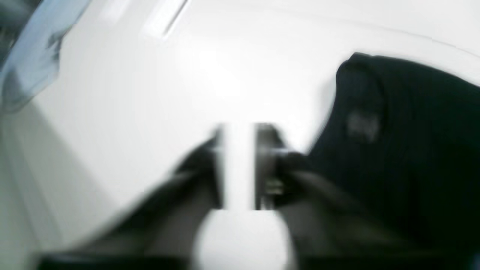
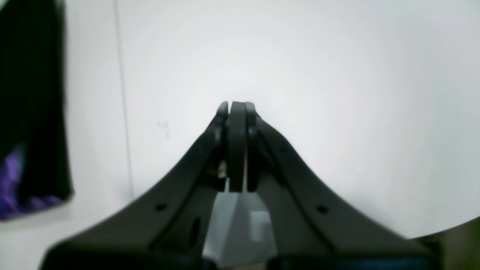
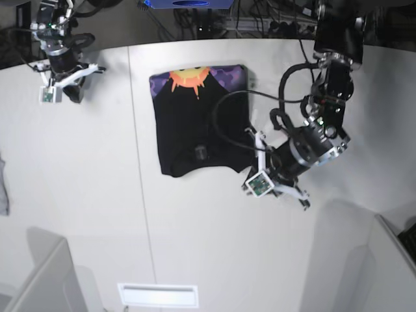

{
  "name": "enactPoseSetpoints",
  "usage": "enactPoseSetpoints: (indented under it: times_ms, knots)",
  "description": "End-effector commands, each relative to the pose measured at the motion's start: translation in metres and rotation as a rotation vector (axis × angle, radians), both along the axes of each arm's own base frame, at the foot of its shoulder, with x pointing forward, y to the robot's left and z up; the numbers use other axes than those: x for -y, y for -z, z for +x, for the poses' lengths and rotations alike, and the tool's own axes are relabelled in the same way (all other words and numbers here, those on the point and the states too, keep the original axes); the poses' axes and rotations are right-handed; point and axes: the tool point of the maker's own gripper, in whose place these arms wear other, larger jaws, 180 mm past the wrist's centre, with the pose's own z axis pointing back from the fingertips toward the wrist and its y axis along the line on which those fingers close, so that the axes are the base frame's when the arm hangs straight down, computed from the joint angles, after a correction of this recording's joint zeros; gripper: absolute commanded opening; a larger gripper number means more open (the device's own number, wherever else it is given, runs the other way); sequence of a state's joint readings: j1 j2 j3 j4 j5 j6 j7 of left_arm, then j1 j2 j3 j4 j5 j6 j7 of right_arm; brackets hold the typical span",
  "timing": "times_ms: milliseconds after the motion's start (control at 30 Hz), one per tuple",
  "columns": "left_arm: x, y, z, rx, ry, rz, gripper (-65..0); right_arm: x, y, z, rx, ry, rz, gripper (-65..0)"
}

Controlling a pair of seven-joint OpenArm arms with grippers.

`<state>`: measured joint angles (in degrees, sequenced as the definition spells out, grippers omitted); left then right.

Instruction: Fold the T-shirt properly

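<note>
— Toward the far edge of the worktop (image 3: 78,195), about midway along it, we see the T-shirt (image 3: 198,133) lying flat in a rough rectangle. Its orange sun and purple print face up along the far border, and the rest of what shows is plain black.

— And where do we find the left claw (image 3: 250,177)?

— Just beside the shirt's near corner on the left arm's side, well above the white worktop. It does not touch the cloth. Its wrist view is badly smeared: we make out the claw (image 1: 240,165) as two dark shapes with a pale band between them, and the black shirt (image 1: 405,150) filling the right of that picture. We take its jaws as slightly open, and we see no cloth between them.

— What about the right claw (image 3: 68,91)?

— It is well apart from the shirt, near the far corner of the worktop on the right arm's side. In its own wrist view the right claw (image 2: 237,107) has its fingertips (image 2: 237,142) pressed flat against each other with nothing between them, over bare white surface. At the left edge of that view we catch a strip of the shirt (image 2: 33,112), with a little purple at its lower end.

— Anything else on the worktop?

— A grey scrap of cloth (image 3: 4,188) at the edge on the right arm's side, far from the shirt, and a seam line (image 3: 140,162) running across the surface beside the shirt.
</note>
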<state>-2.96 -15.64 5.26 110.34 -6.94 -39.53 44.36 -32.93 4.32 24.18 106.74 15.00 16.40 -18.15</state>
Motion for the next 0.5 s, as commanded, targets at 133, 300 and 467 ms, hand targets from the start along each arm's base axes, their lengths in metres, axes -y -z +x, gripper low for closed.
enactPoseSetpoints:
  times_ms: [133,300,467]
  knots:
    - [-0.063,0.039,-0.068,-0.104,-0.176,-0.066,-65.0,0.007,-0.033,0.016,0.182,-0.086,-0.200,-65.0]
    - [-0.065,0.048,-0.143,-0.096,-0.210,-0.299,-65.0,0.007,-0.043,0.024,0.237,-0.137,-0.225,-65.0]
    - [-0.067,0.040,-0.195,-0.042,-0.289,-0.525,-65.0,0.002,-0.034,0.017,0.228,-0.140,-0.105,-65.0]
